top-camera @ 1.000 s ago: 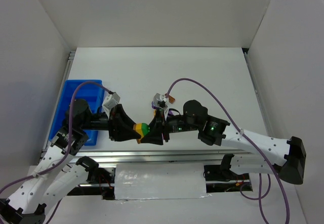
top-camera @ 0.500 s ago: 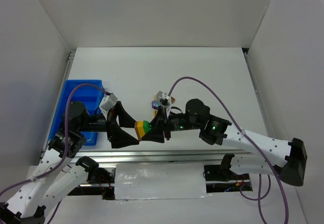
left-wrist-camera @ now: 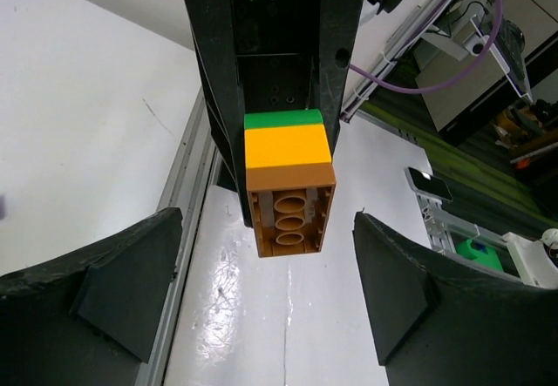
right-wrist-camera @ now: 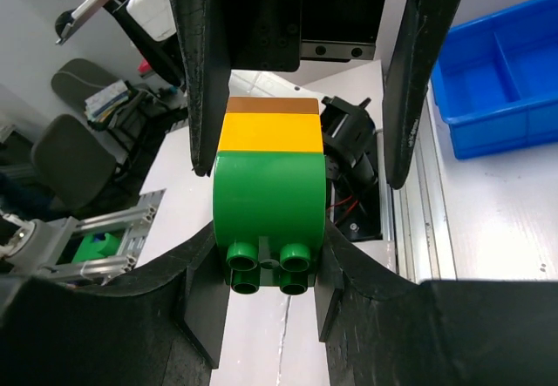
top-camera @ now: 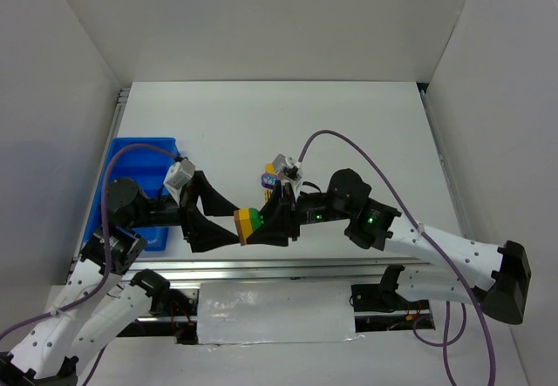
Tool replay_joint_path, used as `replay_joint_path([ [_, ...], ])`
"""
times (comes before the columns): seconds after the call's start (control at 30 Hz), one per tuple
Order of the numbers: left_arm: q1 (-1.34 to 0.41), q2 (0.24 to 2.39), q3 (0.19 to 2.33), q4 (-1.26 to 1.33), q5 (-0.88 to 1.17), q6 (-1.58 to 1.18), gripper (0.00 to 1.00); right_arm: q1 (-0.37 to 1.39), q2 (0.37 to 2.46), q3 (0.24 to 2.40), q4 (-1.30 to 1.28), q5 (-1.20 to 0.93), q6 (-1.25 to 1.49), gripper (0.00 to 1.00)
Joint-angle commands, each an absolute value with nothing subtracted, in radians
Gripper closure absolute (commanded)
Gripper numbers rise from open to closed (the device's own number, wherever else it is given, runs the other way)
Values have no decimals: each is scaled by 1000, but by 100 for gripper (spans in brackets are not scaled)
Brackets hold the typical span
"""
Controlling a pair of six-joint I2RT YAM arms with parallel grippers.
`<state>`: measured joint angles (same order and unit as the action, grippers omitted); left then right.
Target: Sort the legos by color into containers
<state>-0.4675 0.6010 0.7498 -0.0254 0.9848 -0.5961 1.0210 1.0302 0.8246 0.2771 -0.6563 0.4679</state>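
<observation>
Right end effector (right-wrist-camera: 270,264) around green-yellow-brown lego stack (right-wrist-camera: 270,172)

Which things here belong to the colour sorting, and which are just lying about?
Job in hand: green, yellow and brown brick stack, clamped in the right gripper; open left gripper facing it; loose bricks on the table; blue tray.
Lying about: purple cables; foil-covered panel at the near edge.

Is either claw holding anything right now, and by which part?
The right claw grips the lego stack by its green end; the left claw is open, clear of it.
</observation>
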Motion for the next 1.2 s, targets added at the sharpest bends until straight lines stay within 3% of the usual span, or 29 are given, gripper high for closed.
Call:
replay_joint_path([
  [0.0, -471, 601, 767, 52, 985, -620, 9, 1022, 1040, 824, 359, -680, 483, 100],
  [0.17, -471, 606, 772, 61, 986, -623, 28, 1022, 1051, 831, 351, -667, 480, 100],
  [0.37, -471, 611, 765, 58, 980, -621, 31, 1023, 1069, 857, 298, -617, 466, 100],
  [0.47, -471, 612, 764, 60, 979, -621, 46, 1025, 1077, 859, 291, -604, 466, 100],
  [0.67, -471, 624, 762, 58, 982, -620, 50, 1029, 1080, 865, 275, -583, 460, 100],
  [0.73, -471, 624, 761, 63, 986, -623, 77, 1029, 1075, 859, 276, -572, 462, 100],
  [0.83, -471, 620, 762, 51, 985, -614, 98, 1029, 1060, 850, 273, -546, 457, 100],
  [1.17, -472, 618, 813, -101, 1002, -499, 100, 999, 966, 785, 291, -532, 448, 100],
])
